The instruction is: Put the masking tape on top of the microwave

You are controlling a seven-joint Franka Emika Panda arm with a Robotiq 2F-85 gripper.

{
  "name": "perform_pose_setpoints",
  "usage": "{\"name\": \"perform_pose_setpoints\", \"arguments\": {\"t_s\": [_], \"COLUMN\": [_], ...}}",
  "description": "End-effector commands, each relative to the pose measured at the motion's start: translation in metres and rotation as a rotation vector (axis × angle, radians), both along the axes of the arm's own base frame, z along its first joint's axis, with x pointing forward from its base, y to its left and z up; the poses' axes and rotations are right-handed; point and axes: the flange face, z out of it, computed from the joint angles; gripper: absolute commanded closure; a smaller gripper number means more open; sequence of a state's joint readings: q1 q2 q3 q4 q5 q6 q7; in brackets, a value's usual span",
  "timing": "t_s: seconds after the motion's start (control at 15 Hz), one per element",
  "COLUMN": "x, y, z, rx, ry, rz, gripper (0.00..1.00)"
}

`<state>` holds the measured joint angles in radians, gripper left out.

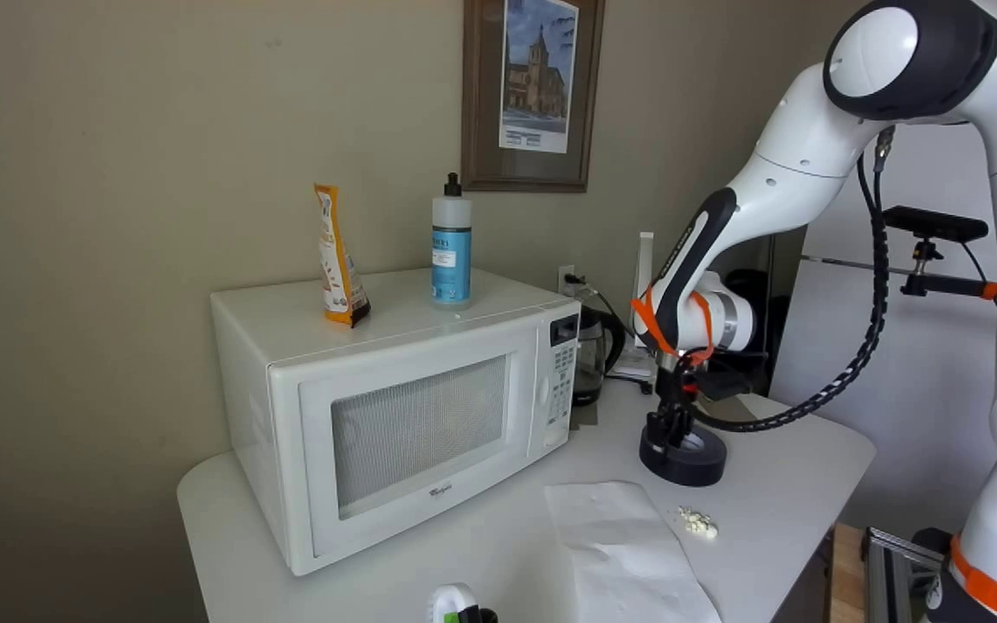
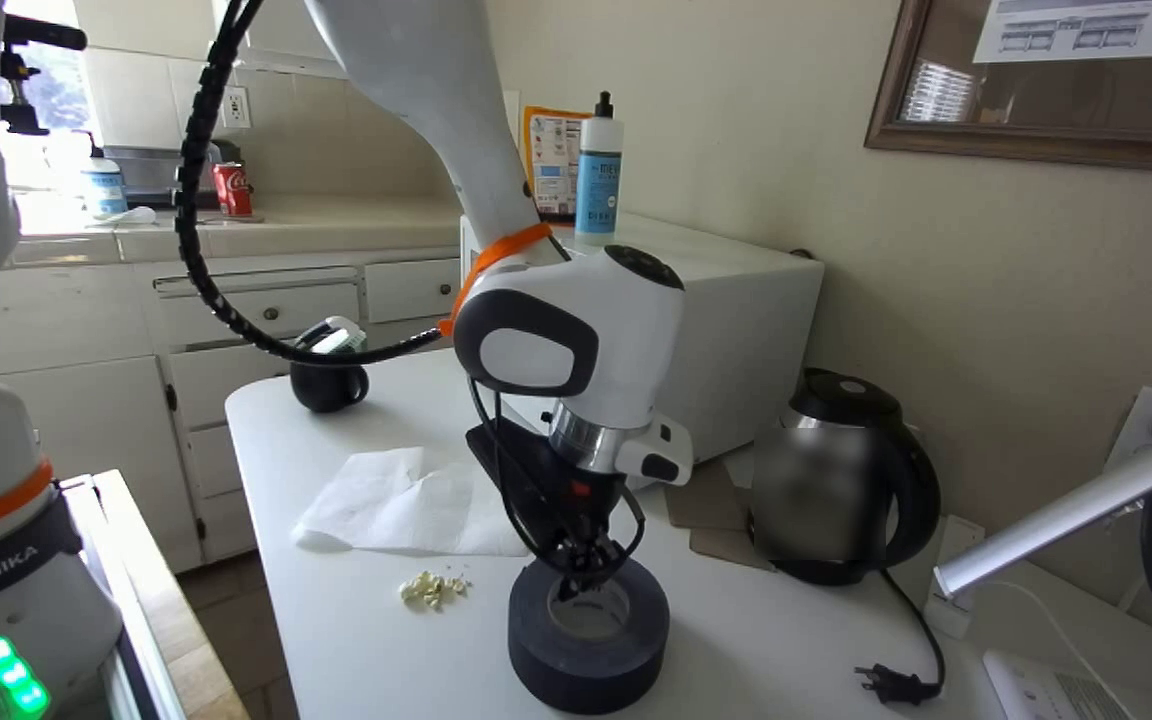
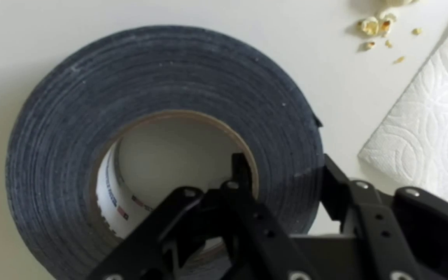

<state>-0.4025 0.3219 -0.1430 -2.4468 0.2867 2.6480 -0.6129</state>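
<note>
The masking tape (image 1: 691, 467) is a thick dark blue-black roll lying flat at the white table's surface; I cannot tell whether it is slightly raised. It also shows in an exterior view (image 2: 586, 670) and in the wrist view (image 3: 72, 128). My gripper (image 3: 284, 171) points down and is shut on one side of the roll's wall. One finger is inside the centre hole and the other presses the outer edge. The gripper also shows in both exterior views (image 1: 673, 424) (image 2: 581, 575). The white microwave (image 1: 412, 510) stands left of the tape; the arm partly hides it in an exterior view (image 2: 751, 340).
An orange-and-white bag (image 1: 341, 268) and a blue dish soap bottle (image 1: 452, 260) stand on the microwave's top. A kettle (image 2: 816, 500) stands beside the microwave, its cord plug (image 2: 891, 685) on the table. A paper towel (image 1: 624, 549) and popcorn crumbs (image 1: 699, 523) lie near the tape. A dark mug (image 2: 328, 387) is farther off.
</note>
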Motion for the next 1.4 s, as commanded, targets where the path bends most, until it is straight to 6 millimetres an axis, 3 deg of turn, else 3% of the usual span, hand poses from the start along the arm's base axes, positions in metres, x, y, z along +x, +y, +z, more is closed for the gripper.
{"name": "perform_pose_setpoints", "arguments": {"t_s": [0.0, 0.4, 0.53, 0.6, 0.67, 0.93, 1.33], "x": [-0.003, 0.006, 0.01, 0.008, 0.005, -0.006, -0.016], "y": [0.018, 0.051, 0.058, 0.059, 0.06, 0.047, 0.021], "z": [0.015, 0.079, 0.091, 0.091, 0.091, 0.076, 0.04], "rx": [-0.101, -0.339, -0.396, -0.385, -0.356, -0.24, -0.097], "ry": [0.044, 0.076, 0.122, 0.144, 0.157, 0.133, 0.09], "rz": [0.036, 0.154, 0.179, 0.2, 0.215, 0.236, 0.205], "gripper": [0.78, 0.78, 0.78, 0.28, 0.27, 0.0, 0.0]}}
